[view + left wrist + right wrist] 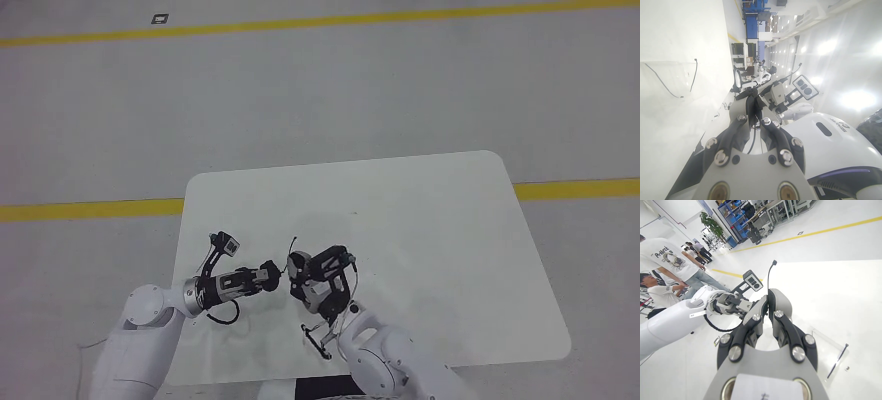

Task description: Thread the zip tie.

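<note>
right gripper (768, 302): fingers clamped on zip tie (769, 279), head up | left gripper (753, 94): fingers together, just beside right | above table (450, 220)

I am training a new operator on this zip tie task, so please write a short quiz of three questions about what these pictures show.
1. True or false: the right gripper is shut on a thin black plastic zip tie, whose head sticks out beyond the fingertips.
2. Choose one: where do the spare black zip ties lie? A) in a shallow clear plastic tray on the white table; B) on the floor; C) in a blue bin.
3. Count: how many spare zip ties appear in the tray in the left wrist view?

Key: 1 true; 2 A; 3 two.
</note>
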Controlling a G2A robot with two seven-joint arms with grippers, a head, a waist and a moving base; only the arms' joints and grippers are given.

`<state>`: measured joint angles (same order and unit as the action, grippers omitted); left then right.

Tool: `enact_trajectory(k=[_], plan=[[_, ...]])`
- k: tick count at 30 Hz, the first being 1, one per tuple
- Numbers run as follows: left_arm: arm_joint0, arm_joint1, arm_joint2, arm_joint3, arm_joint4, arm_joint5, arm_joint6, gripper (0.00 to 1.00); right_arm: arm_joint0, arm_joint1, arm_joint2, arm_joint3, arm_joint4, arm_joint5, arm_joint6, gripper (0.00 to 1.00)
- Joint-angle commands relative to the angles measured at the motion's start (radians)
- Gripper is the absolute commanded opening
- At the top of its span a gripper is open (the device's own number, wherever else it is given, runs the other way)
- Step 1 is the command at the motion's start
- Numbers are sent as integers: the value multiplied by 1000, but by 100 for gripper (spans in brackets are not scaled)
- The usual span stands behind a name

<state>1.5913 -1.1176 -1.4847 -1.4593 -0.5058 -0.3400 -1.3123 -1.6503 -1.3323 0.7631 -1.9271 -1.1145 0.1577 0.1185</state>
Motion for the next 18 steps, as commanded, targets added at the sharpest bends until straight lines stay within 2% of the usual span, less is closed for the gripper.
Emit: enact_trajectory(k=[1, 18], plan=[[0, 0, 0, 0, 0, 0, 0, 0, 1, 0, -2, 0, -6, -1, 6, 0], [0, 0, 0, 0, 0, 0, 0, 0, -1, -5, -6, 8, -22, 9, 12, 0]])
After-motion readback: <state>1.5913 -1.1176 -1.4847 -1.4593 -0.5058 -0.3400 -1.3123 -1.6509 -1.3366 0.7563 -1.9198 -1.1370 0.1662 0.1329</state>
